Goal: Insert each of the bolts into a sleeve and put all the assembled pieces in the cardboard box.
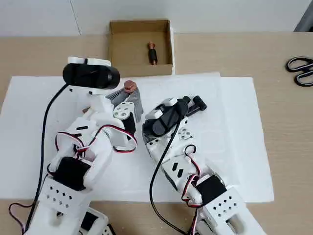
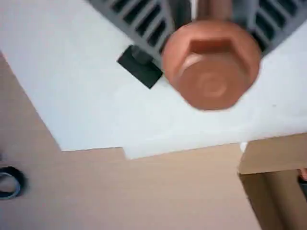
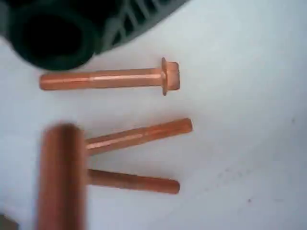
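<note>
Bolt (image 1: 129,87) gripped head-up in closed left jaws, over white sheet (image 1: 234,147), near cardboard box (image 1: 117,49). Sleeve (image 1: 198,104) clamped in right jaws nearby. One assembled piece (image 1: 152,54) boxed. Risk judged: shank and bore misaligned at meeting, bolt jammed or slipped from grip — loose bolts (image 3: 110,79) below could be scattered.

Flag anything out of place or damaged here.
Nothing spilled or damaged. Only stray: black-handled scissors on the bare wooden table, off the white sheet. The brown cardboard box holds one sleeved copper bolt, as intended.

Cardboard box (image 1: 127,49) open above, one piece (image 1: 152,53) inside.
</note>
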